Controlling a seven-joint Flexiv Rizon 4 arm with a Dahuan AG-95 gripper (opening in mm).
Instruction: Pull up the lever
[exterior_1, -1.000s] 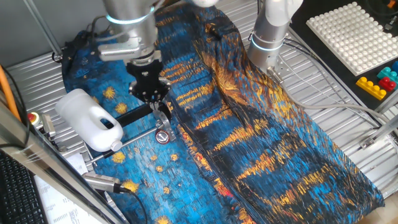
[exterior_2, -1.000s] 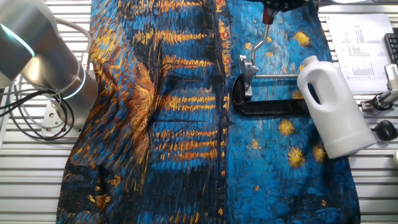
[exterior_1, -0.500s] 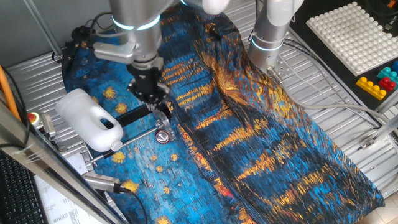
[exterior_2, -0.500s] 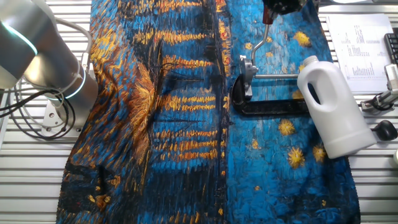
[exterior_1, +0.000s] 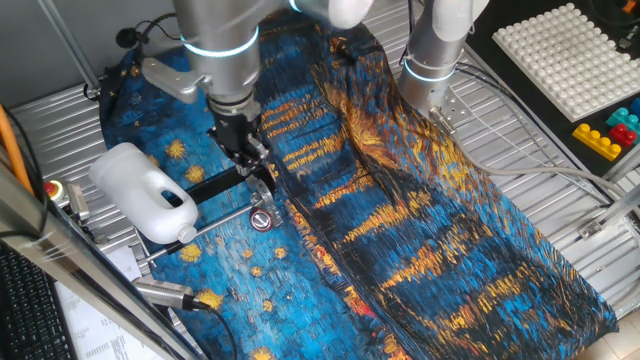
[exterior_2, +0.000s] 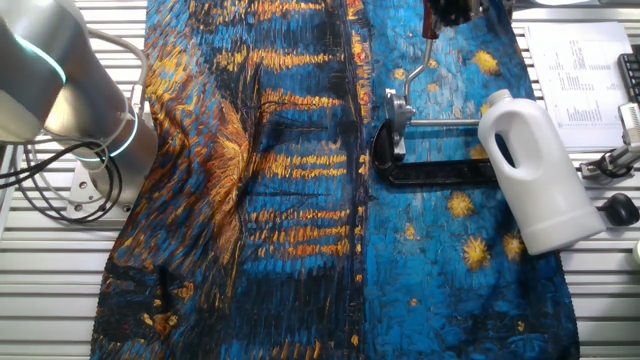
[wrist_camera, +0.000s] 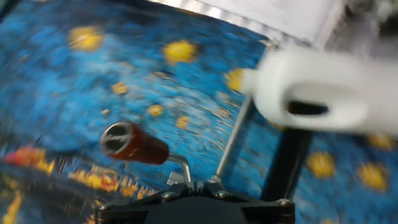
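**Gripper above the clamp, lever free on the cloth**

One fixed view: gripper (exterior_1: 243, 150) hangs from the silver arm over the blue-and-gold cloth (exterior_1: 420, 230), pointing down at the clamp (exterior_1: 235, 185). Finger spacing not readable here. The lever's round end shows just below the fingers. White jug (exterior_1: 145, 195) lies on its side just left of the clamp; the silver rod (exterior_1: 205, 228) runs from the clamp toward the jug's cap.

The other fixed view: only the gripper's lowest part (exterior_2: 445, 12) shows at the top edge, directly above the lever (exterior_2: 430, 27), whose dark red tip reaches up close to it; contact cannot be told. The thin bar bends down to the clamp head (exterior_2: 398, 118). The black clamp bar (exterior_2: 435, 172) and the rod lie side by side, both running under the jug (exterior_2: 535, 170).

Hand view: blurred. The lever's red sleeve (wrist_camera: 134, 144) lies tilted left of centre, nothing around it. The fingers themselves are in view at the bottom edge, closed. Jug (wrist_camera: 323, 93) at upper right.
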